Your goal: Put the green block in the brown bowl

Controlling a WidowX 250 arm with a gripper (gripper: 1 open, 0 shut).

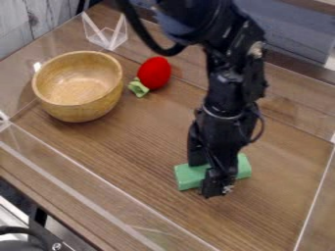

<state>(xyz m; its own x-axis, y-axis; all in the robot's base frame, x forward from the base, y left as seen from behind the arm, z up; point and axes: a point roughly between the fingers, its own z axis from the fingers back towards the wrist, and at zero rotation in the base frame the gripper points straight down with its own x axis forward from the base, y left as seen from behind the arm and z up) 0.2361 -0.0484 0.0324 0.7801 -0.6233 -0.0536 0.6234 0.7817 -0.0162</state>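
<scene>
One green block (193, 177) on table (112, 167), right under black gripper (210, 169), far from brown bowl (78, 86). Block lies flat, long side slanting: one end to lower left, other to upper right. Arm (210, 59) reaches down from top of view. Gripper fingers spread wide over block.

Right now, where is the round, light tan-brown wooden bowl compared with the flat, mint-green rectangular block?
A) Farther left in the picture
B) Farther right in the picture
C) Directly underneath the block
A: the round, light tan-brown wooden bowl sits near the left edge, while the mint-green block lies right of the middle.
</scene>
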